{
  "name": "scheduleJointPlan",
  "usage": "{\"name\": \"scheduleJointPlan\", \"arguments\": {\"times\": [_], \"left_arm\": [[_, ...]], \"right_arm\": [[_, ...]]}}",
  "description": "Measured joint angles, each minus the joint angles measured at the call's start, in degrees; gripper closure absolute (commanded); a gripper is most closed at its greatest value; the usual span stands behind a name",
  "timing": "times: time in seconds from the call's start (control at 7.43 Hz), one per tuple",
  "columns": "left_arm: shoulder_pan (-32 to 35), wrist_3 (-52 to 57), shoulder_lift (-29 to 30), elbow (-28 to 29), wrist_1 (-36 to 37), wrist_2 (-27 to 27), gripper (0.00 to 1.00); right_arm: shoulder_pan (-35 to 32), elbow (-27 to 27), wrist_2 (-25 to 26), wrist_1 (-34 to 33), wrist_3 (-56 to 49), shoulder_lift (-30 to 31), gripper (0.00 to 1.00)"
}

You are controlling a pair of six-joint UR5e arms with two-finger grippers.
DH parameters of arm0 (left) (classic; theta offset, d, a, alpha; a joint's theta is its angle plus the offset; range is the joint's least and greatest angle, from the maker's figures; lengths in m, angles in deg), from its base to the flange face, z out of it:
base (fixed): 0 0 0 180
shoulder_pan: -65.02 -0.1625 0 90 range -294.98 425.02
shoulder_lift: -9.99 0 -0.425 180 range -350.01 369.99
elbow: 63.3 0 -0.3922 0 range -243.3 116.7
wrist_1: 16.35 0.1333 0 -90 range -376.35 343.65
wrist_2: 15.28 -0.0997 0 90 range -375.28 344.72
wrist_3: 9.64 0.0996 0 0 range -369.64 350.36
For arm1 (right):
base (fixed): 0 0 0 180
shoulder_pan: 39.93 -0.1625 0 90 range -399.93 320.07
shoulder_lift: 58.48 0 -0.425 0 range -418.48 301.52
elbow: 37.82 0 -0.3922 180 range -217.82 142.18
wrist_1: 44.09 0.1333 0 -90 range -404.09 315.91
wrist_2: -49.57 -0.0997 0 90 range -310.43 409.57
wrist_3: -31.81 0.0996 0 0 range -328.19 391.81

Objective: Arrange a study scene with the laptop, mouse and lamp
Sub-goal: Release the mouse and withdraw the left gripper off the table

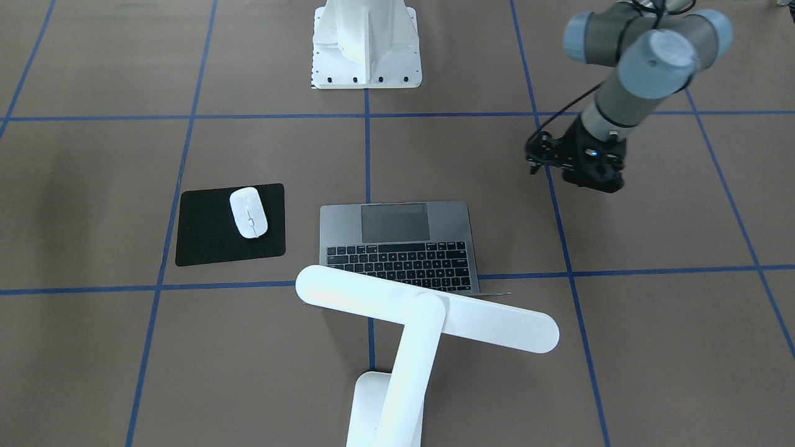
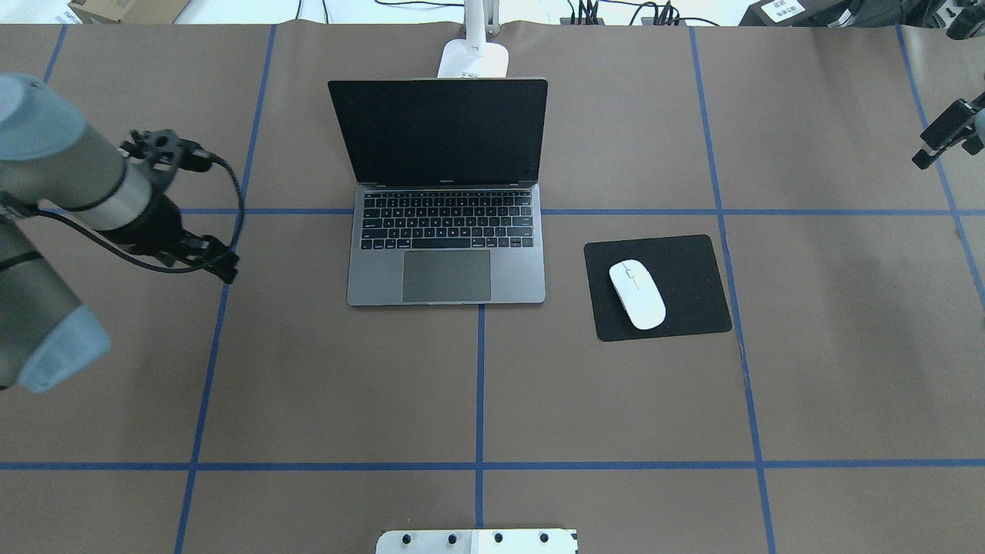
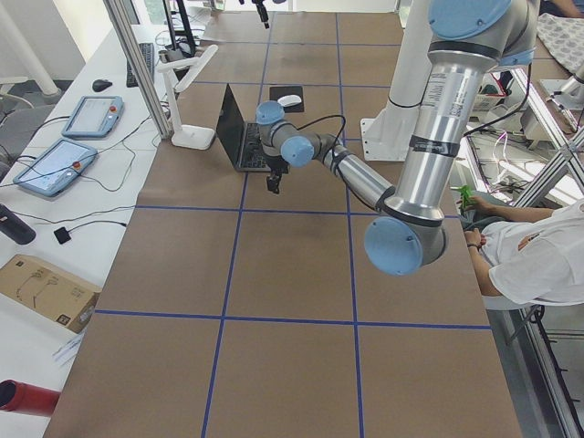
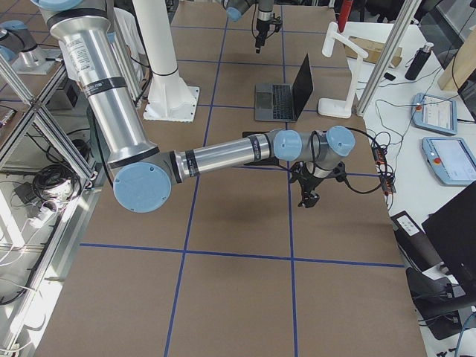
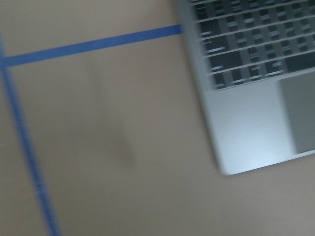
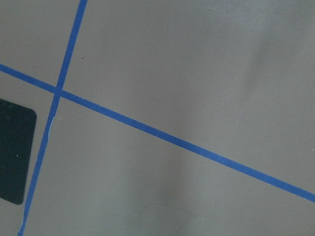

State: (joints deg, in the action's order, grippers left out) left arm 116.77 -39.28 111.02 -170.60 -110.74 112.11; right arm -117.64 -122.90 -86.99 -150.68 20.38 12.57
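Note:
The grey laptop stands open in the middle of the table, its dark screen facing the robot. The white lamp stands behind it, with its bar head over the lid and its base at the table's far edge. The white mouse lies on a black mat to the laptop's right. My left gripper hangs empty above the table left of the laptop and looks open. Its wrist view shows the laptop's front-left corner. My right gripper is empty at the far right edge, with its fingers apart.
The white bolted pedestal stands at the robot's side of the table. Blue tape lines grid the brown table cover. Tablets, cables and a box lie beyond the far edge. A seated person is next to the robot.

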Motion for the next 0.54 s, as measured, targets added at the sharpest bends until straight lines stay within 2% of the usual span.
{"name": "scheduleJointPlan", "arguments": {"times": [0.27,0.54], "left_arm": [[12.59,19.6,-5.74,4.97,0.18,4.37,0.0],[22.31,27.44,-10.28,8.62,-0.02,10.44,0.0]], "right_arm": [[-0.84,-5.49,1.73,3.28,0.51,7.86,0.01],[-0.97,-13.34,1.99,7.69,5.51,15.25,0.01]]}}
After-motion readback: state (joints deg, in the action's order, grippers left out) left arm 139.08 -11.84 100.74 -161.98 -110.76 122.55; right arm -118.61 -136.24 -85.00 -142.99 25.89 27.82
